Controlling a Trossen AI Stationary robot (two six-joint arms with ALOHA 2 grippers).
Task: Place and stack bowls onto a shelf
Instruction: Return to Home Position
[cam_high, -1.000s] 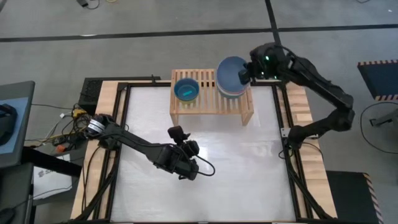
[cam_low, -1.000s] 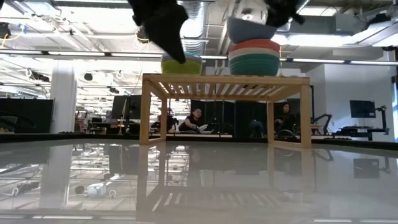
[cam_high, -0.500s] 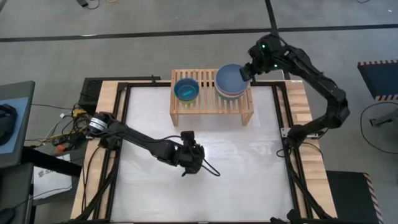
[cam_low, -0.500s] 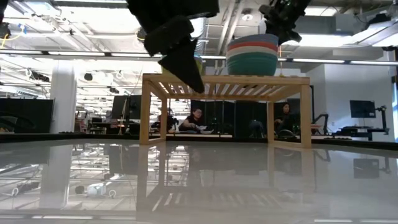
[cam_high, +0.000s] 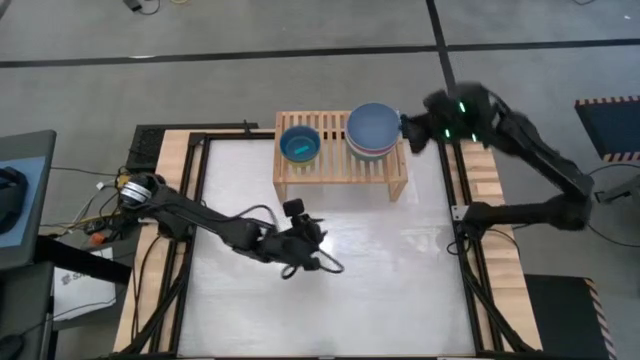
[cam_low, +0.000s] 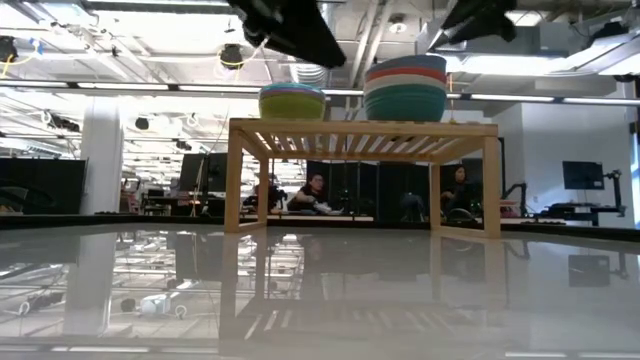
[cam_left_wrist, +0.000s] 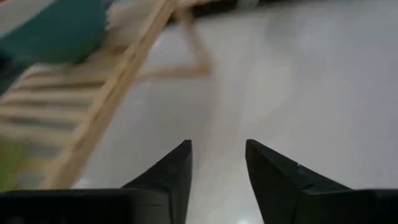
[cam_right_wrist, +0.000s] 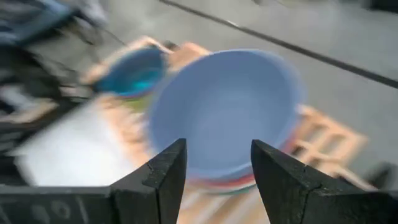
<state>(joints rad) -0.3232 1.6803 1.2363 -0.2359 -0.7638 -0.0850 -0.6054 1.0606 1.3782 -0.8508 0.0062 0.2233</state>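
The pale wooden shelf (cam_high: 340, 165) stands at the table's far side. On its left part a cyan bowl (cam_high: 299, 144) sits in a lime green bowl (cam_low: 292, 101). On its right part a slate blue bowl (cam_high: 373, 126) tops a stack of several bowls (cam_low: 405, 90). The slate blue bowl also shows in the right wrist view (cam_right_wrist: 224, 106). My right gripper (cam_high: 412, 130) is open and empty, just right of that stack. My left gripper (cam_high: 306, 238) is open and empty above the table's middle, in front of the shelf.
The left wrist view shows the shelf's slatted top (cam_left_wrist: 99, 93) and bare table beyond my left gripper's fingers (cam_left_wrist: 168, 180). Bare tabletop (cam_high: 380, 280) lies in front of the shelf. People sit in the room behind the table (cam_low: 315, 192).
The slate blue bowl, held tilted above the right stack a second ago, now sits level on top of it. My right gripper has drawn away from it toward the table's right edge. My left gripper has moved a little to the right.
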